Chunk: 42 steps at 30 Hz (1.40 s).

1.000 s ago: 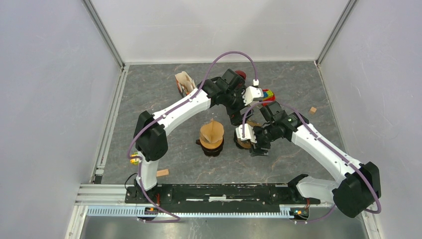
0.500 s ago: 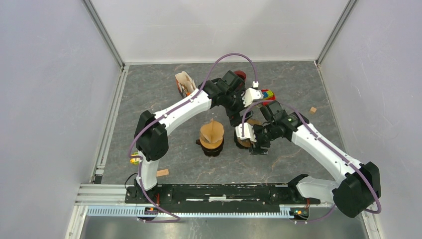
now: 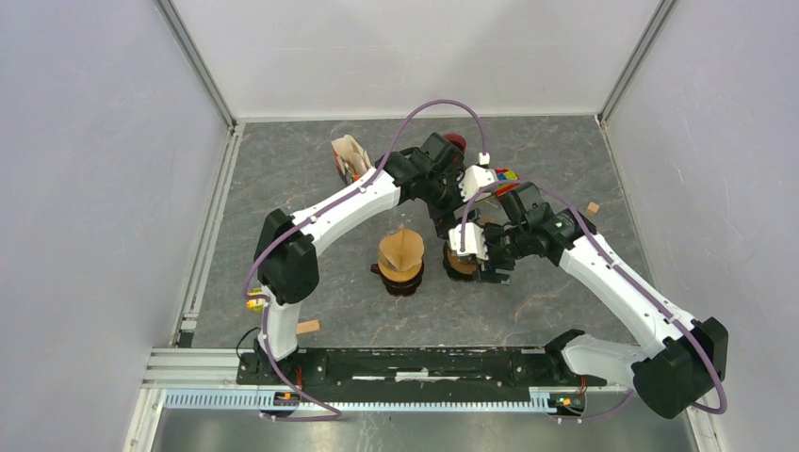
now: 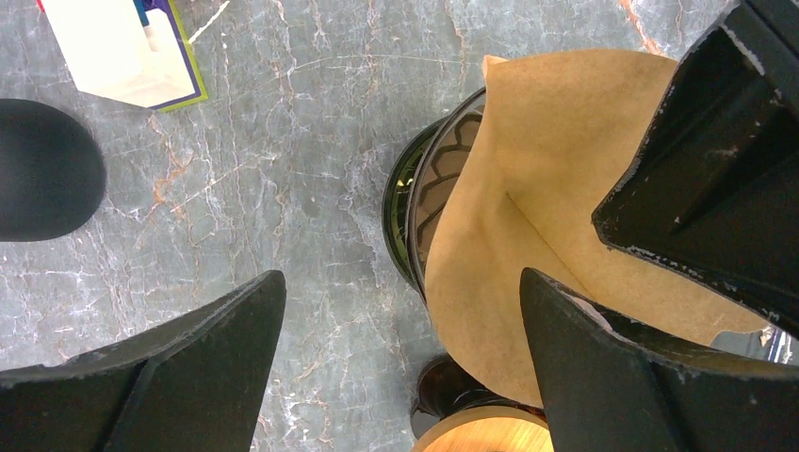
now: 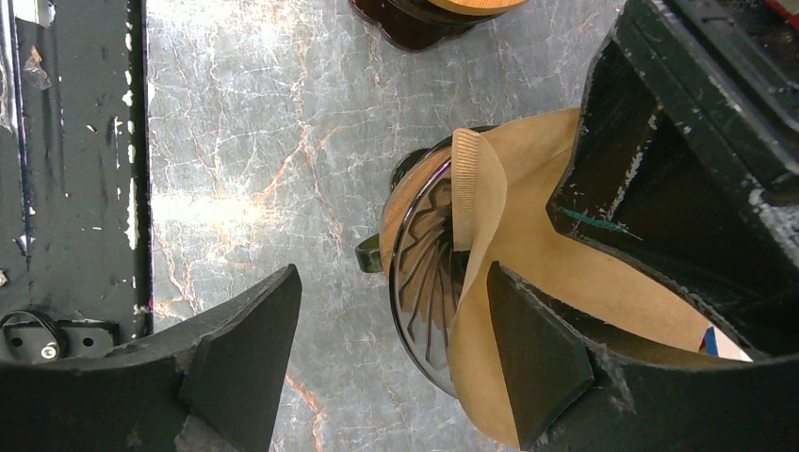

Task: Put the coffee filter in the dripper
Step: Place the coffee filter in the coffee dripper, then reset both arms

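The dripper [image 3: 459, 266] stands right of the table's middle; its dark ribbed rim [image 4: 438, 184] [image 5: 424, 273] shows in both wrist views. The brown paper coffee filter [image 4: 556, 179] [image 5: 528, 250] sits in it, folded, with one side lapping over the rim. My left gripper [image 4: 400, 330] hangs open above it, one finger over bare table and the other over the filter. My right gripper [image 5: 386, 348] is also open, straddling the dripper's edge with one finger [image 5: 537, 348] over the filter. In the top view both grippers [image 3: 445, 217] [image 3: 474, 254] crowd around the dripper.
A second dripper [image 3: 401, 256] with a filter in it stands just left, on a wooden base [image 4: 481, 438]. A holder of spare filters [image 3: 350, 157] is at the back left. A coloured cube [image 3: 507, 176], a dark red object [image 3: 456, 141] and small wooden blocks [image 3: 592, 208] [image 3: 307, 327] lie around.
The right gripper has opened wider and shifted a little toward the far side, over the dripper. The left arm has stayed put.
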Available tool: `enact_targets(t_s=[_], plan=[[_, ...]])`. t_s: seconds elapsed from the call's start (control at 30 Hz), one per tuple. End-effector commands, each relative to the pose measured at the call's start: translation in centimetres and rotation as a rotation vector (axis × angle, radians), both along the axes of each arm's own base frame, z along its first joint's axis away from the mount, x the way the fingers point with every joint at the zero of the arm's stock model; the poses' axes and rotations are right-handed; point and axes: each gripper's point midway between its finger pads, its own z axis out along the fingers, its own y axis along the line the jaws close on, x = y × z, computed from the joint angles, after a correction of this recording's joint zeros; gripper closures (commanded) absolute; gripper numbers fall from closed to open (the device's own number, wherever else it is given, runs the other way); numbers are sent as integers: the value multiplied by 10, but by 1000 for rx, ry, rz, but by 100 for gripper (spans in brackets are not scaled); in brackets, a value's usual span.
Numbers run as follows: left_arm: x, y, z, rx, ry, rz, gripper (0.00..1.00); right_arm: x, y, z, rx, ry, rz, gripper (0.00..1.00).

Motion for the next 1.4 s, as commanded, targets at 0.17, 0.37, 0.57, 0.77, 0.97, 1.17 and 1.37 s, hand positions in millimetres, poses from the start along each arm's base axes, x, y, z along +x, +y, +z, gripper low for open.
enact_targets(t_s=[0.17,0.37,0.57,0.77,0.97,1.17,1.37], plan=[[2,-11,57,-114,-86,-9,0,7,-1,30,34,-88,-18,20],[5,-12,70,-135,-107,0,0,9,-1,36,40,-101,-21,19],[6,-12,85,-161,-119,13,0,11,-2,42,43,-116,-29,19],[14,-3,122,-201,-187,88,0,22,-8,68,75,-168,-79,17],[31,30,158,-253,-244,279,0,43,-18,110,204,-190,-200,13],[59,101,193,-407,-243,549,0,80,-27,158,298,-265,-383,7],[88,206,196,-443,-306,860,0,135,-62,192,390,-392,-758,2]])
